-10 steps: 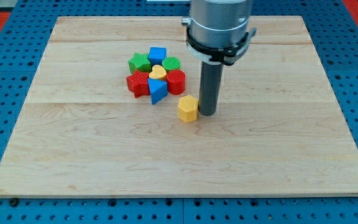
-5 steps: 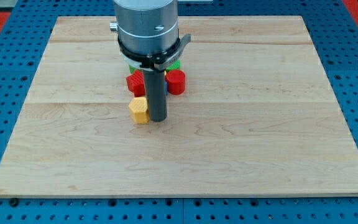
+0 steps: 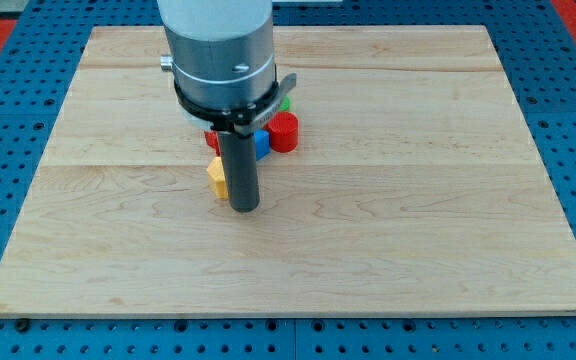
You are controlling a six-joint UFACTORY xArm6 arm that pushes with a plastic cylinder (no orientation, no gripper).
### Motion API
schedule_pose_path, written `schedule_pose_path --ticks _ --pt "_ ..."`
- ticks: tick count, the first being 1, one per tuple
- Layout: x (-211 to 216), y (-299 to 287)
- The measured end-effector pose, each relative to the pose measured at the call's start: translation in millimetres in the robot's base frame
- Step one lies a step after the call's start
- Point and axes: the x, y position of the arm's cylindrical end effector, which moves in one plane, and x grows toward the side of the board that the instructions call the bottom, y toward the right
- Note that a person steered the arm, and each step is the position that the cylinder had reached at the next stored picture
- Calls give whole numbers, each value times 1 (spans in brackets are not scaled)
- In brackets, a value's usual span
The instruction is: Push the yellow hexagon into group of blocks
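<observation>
A: Nearest you, where does my tip (image 3: 244, 208) sit?

B: You see the dark rod's lower end on the pale wooden board (image 3: 448, 240), toward the view's bottom of everything else. There are no jaws on this rig, so nothing is clenched or released; the rod only pushes.

A: And the small yellow hexagon block (image 3: 216, 176)?

B: Just beside the rod on the view's left, apparently touching it and partly hidden behind it.

A: The group?

B: Farther, toward the view's top. You can make out a red round block (image 3: 284, 131), a sliver of a blue block (image 3: 261, 143) and a green edge (image 3: 284, 102); the arm's grey body hides the rest.

A: So which way?

B: In my judgement the hexagon needs pushing toward the view's top and slightly right, so the tip should come round below it.
</observation>
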Motion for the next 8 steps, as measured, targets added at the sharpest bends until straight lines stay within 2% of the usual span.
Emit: schedule_pose_path --ticks 6,8 --pt "13 6" --pt "41 -11"
